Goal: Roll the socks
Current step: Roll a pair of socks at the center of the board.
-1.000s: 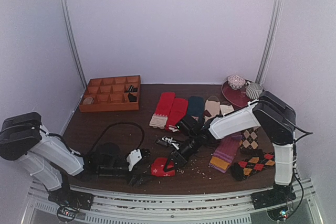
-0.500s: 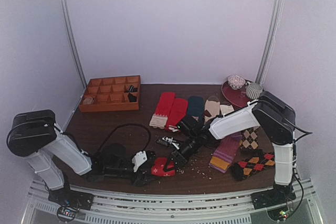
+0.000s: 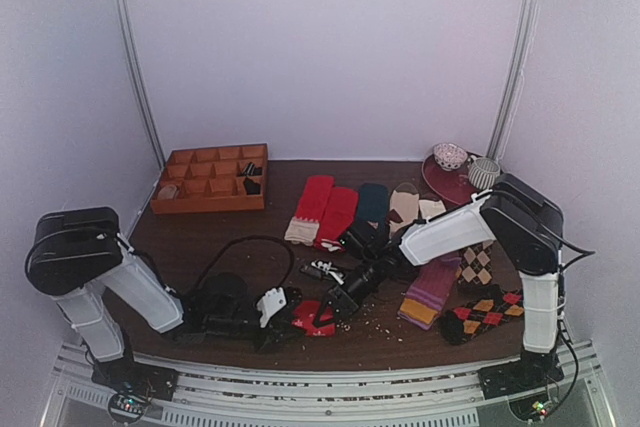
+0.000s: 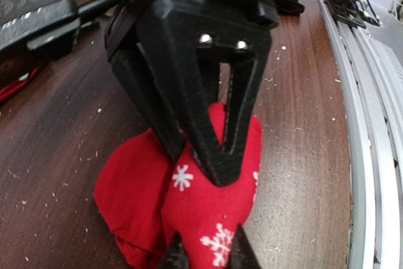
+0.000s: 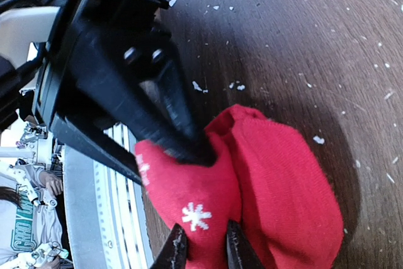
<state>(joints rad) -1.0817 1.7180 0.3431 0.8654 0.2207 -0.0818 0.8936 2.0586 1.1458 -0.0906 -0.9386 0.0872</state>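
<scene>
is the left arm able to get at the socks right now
Probably yes: the left gripper sits on the socks, fingertips pinching a fold. The right gripper holds the opposite side and leaves this one free.

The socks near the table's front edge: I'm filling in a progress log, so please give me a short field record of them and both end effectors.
socks: rolled into a small red bundle with white snowflakes, lying on the table
left end effector: closed on the bundle from the left, fabric between its tips
right end effector: closed on the bundle from the opposite side
contact: both grip the bundle at once, tips close together
other items: spare socks in a row behind; wooden tray at back left
</scene>
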